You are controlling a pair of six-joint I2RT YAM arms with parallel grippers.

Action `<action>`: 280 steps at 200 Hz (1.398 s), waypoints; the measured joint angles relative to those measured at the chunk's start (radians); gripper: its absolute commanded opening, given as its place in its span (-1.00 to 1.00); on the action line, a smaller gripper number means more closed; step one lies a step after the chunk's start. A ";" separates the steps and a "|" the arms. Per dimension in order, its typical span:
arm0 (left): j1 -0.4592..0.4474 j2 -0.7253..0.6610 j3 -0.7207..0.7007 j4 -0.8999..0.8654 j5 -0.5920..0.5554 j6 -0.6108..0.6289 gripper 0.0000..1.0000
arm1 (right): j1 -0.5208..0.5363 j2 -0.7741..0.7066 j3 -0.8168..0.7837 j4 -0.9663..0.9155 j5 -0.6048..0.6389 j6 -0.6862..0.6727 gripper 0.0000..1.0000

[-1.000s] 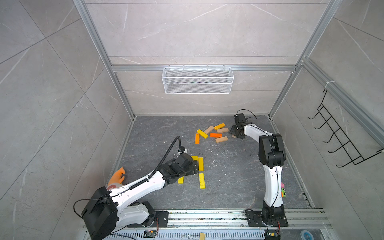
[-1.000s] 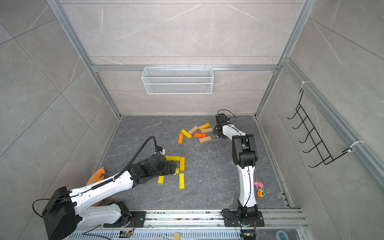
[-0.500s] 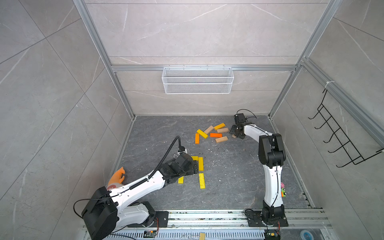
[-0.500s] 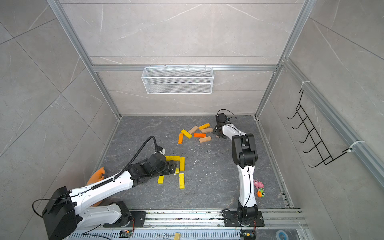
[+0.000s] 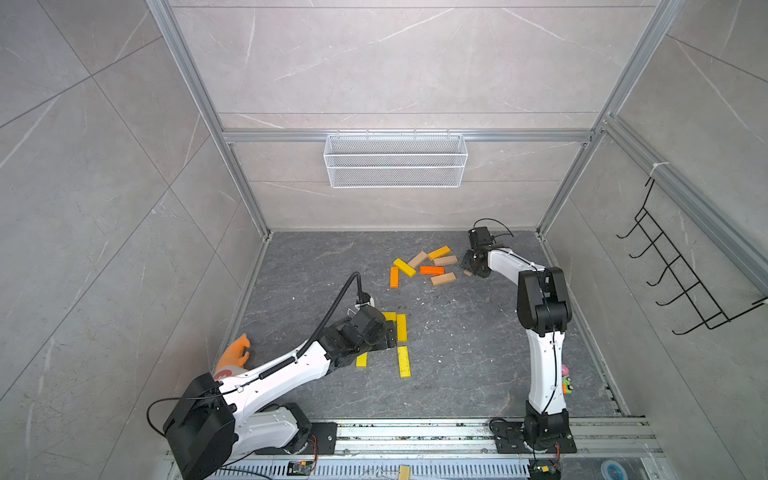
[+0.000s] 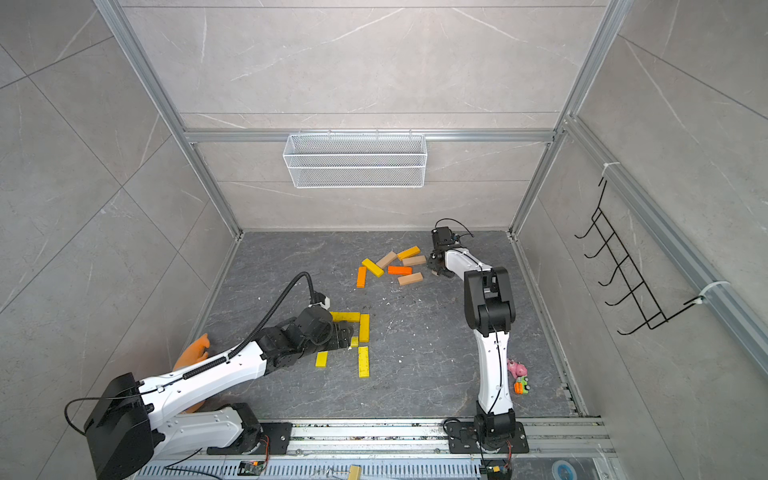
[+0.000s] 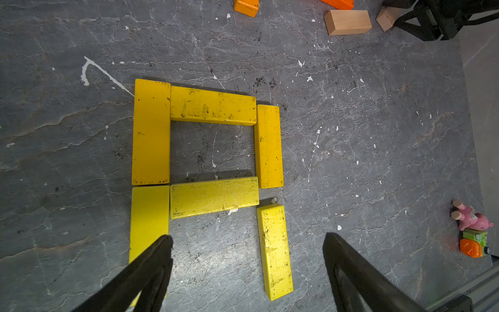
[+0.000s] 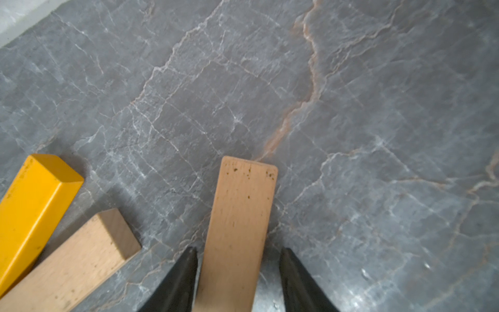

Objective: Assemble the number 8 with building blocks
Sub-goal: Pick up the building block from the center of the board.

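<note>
Right tool point(image 8: 238, 250) narrowed around wooden bar point(image 8: 240, 210).

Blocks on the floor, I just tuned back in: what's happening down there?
Six yellow blocks already lie in an 8 outline: the upper loop is closed and two lower sides are down, but the bottom bar is missing. The left gripper hovers open above that figure, holding nothing. The right gripper is at the loose pile farther back, its jaws straddling a tan block with a gap showing on one side, so not gripped yet.
</note>
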State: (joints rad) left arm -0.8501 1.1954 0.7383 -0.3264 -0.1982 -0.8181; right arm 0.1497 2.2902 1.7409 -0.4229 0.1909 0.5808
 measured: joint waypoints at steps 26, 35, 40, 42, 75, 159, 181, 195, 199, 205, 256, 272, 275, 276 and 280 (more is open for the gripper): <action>0.000 0.000 0.000 0.002 0.000 0.000 0.80 | 0.000 0.000 0.000 0.000 0.000 0.003 -0.19; 0.000 0.000 0.000 0.003 0.000 0.000 0.80 | 0.000 0.000 0.000 -0.001 0.000 0.002 -0.23; 0.000 -0.001 0.000 0.005 0.000 0.000 0.80 | 0.000 0.000 0.000 -0.001 0.000 0.005 -0.25; 0.000 -0.002 0.000 0.005 0.000 0.000 0.80 | 0.000 0.000 0.000 -0.001 0.000 0.003 -0.25; 0.000 -0.014 0.000 0.010 0.000 0.000 0.80 | 0.000 0.000 -0.001 0.000 0.000 0.003 -0.37; 0.000 -0.028 -0.003 0.018 0.009 0.000 0.78 | 0.000 -0.049 -0.073 0.014 -0.005 -0.074 -0.44; 0.000 -0.026 -0.003 0.022 0.021 0.000 0.78 | 0.000 -0.092 -0.116 0.015 -0.016 -0.088 -0.44; 0.000 -0.025 -0.003 0.024 0.026 0.000 0.78 | 0.000 -0.127 -0.145 0.016 -0.023 -0.098 -0.44; 0.000 -0.024 -0.003 0.026 0.026 0.000 0.78 | 0.000 -0.141 -0.154 0.016 -0.024 -0.101 -0.44; 0.000 -0.024 -0.003 0.027 0.026 0.000 0.78 | 0.000 -0.161 -0.169 0.016 -0.027 -0.104 -0.44; 0.000 -0.020 -0.003 0.042 0.038 0.000 0.76 | 0.000 -0.326 -0.285 0.039 -0.069 -0.130 -0.45; 0.000 -0.020 -0.003 0.043 0.044 0.000 0.76 | 0.002 -0.370 -0.322 0.049 -0.084 -0.137 -0.45; 0.000 -0.020 -0.003 0.043 0.045 0.000 0.77 | 0.002 -0.377 -0.328 0.051 -0.088 -0.137 -0.45; 0.000 -0.020 -0.003 0.043 0.045 0.000 0.77 | 0.002 -0.381 -0.331 0.051 -0.088 -0.138 -0.45; 0.000 -0.020 -0.003 0.043 0.045 0.000 0.77 | 0.003 -0.391 -0.340 0.053 -0.091 -0.140 -0.45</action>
State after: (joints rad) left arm -0.8501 1.1751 0.7353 -0.2836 -0.1532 -0.8185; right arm 0.1532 1.8996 1.4010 -0.3695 0.0998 0.4404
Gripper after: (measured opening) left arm 0.883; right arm 0.326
